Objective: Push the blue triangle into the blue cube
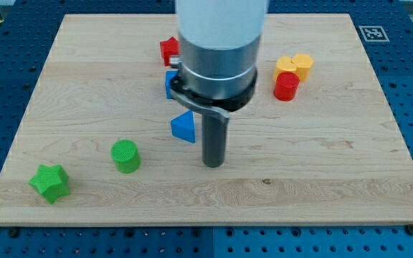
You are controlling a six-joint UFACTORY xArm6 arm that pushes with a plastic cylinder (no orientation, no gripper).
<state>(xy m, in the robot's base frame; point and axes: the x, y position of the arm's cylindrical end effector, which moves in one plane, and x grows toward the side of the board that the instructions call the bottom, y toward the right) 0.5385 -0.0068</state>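
The blue triangle lies near the board's middle. The blue cube sits just above it, partly hidden behind the arm's body. My tip rests on the board just right of and slightly below the blue triangle, a small gap apart from it.
A red block sits above the blue cube, partly hidden by the arm. Two yellow blocks and a red cylinder cluster at the upper right. A green cylinder and a green star-shaped block lie at the lower left. The wooden board ends near the view's bottom.
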